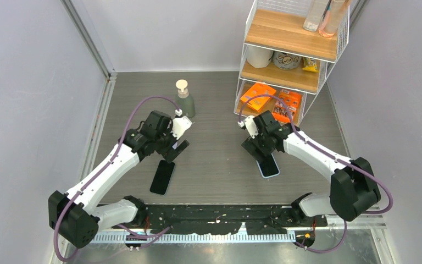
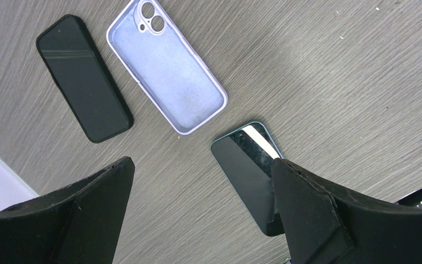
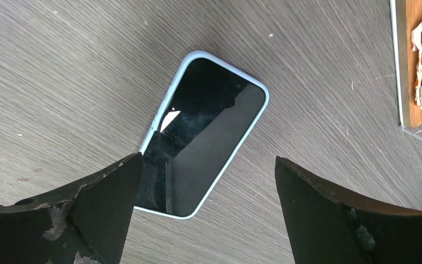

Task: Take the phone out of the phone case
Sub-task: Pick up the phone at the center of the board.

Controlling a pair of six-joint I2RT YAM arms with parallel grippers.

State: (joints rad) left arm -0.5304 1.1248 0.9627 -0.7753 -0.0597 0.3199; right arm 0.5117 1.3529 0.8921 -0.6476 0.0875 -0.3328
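In the right wrist view a phone in a light blue case lies screen up on the wood-grain table. My right gripper hangs open over it, its left finger covering the phone's near corner. From above, that cased phone lies just below the right gripper. The left wrist view shows an empty lavender case, a black phone-shaped slab and a teal-edged bare phone, partly behind one finger. My left gripper is open with nothing between its fingers. From above, a dark phone lies below the left gripper.
A green soap bottle with a pump stands at the back behind the left arm. A white wire shelf rack with orange packets and jars fills the back right. Grey walls close in both sides.
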